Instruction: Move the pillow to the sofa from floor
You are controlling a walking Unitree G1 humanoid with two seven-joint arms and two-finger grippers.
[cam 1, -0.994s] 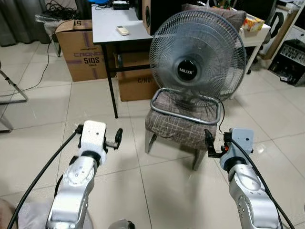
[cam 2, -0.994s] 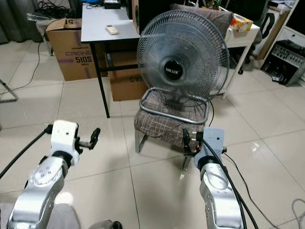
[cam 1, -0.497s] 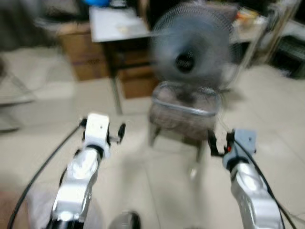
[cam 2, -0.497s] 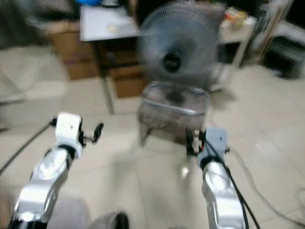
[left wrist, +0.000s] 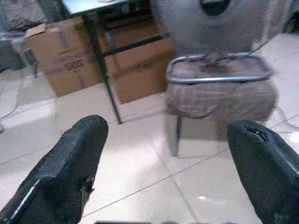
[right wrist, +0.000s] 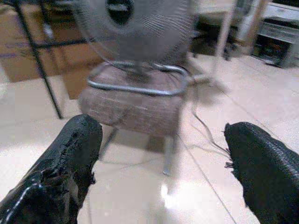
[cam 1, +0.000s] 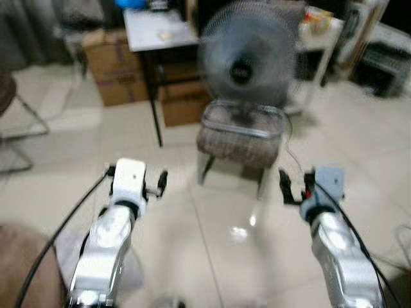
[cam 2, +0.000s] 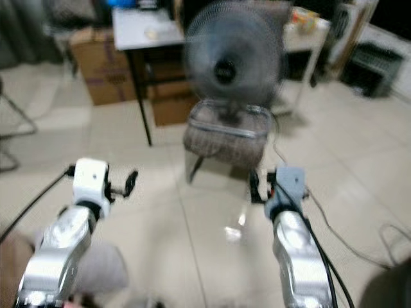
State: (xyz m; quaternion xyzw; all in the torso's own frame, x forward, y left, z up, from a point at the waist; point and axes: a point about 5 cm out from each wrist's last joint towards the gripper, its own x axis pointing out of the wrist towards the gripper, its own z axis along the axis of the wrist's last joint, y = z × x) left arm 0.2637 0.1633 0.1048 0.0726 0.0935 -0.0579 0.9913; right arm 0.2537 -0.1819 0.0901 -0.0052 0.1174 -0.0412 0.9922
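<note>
— Where is the pillow?

— I cannot tell. The head views are blurred. A brown rounded shape (cam 1: 22,269) is cut off at the lower left corner, beside the left arm, and a pale patch (cam 2: 106,269) lies on the floor (cam 1: 212,250) under that arm. Neither is sharp enough to name.

— And the arms?

— Both are raised forward over the tiles. The left gripper (cam 1: 159,184) and the right gripper (cam 1: 284,187) hang in the air, well apart, touching nothing. In the left wrist view its fingers (left wrist: 70,163) stand wide apart with bare floor between them; in the right wrist view, those fingers (right wrist: 65,158) are equally wide. Their bases are cut off by the picture edges.

— What stands ahead?

— A stool (cam 1: 239,138) with a checked seat and a metal rail, and a grey fan (cam 1: 245,61) on it; its label is too smeared to read. A cable (right wrist: 201,126) trails from it across the floor. Behind, to the left, a grey bench (cam 1: 157,29) on black legs, with cardboard boxes (cam 1: 115,70) beside and beneath it. Small things on the bench top are only smudges.
</note>
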